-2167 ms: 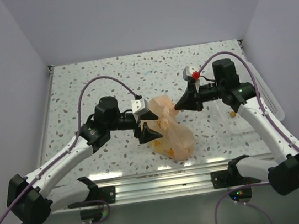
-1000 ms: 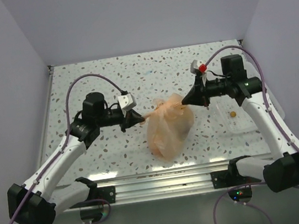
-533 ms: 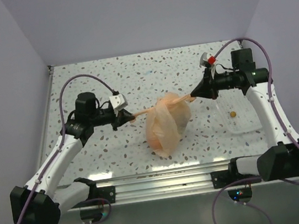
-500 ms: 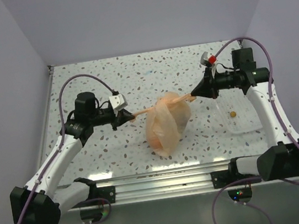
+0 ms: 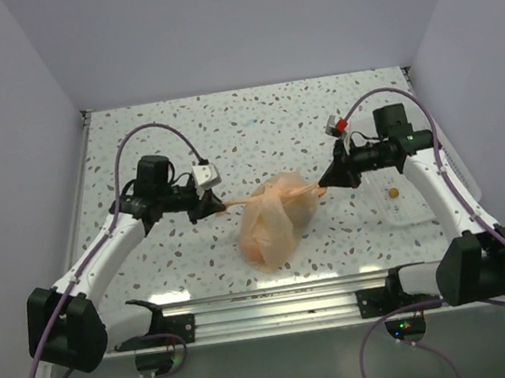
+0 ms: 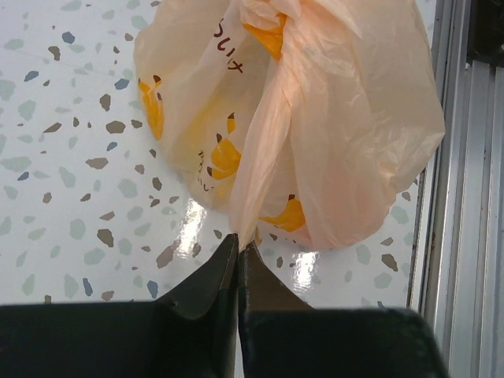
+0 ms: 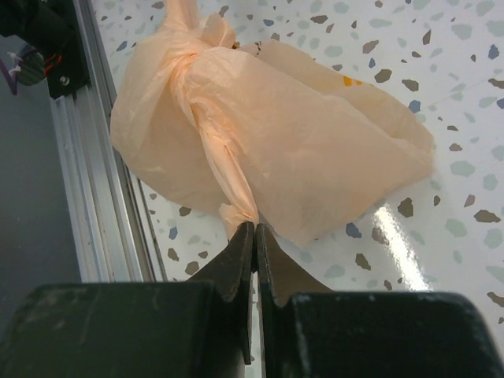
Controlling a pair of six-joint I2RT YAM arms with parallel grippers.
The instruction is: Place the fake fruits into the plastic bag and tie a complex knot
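A thin, crinkly, translucent peach-orange plastic bag [image 5: 275, 228] is seen lying on the speckled white tabletop [image 5: 253, 123], about midway between its left and right edges and closer to the near edge. Its mouth is gathered into a twisted knot [image 7: 197, 35] at the top, from which two thin tails are drawn out sideways. The left tail [image 5: 236, 203] is pinched at its tip by the left gripper [image 6: 238, 246], whose jaws are clamped on the film. The right tail [image 7: 228, 173] is nipped in the same way by the right gripper [image 7: 254, 228]. The tails are held from opposite sides, it is judged, so that a pull apart can cinch the tie. Yellow and orange patches are seen through the film, though fruit cannot be told from print. A small orange piece [image 5: 392, 193] is seen in the white plastic tray [image 5: 411, 214] at the right edge, outside the bag.
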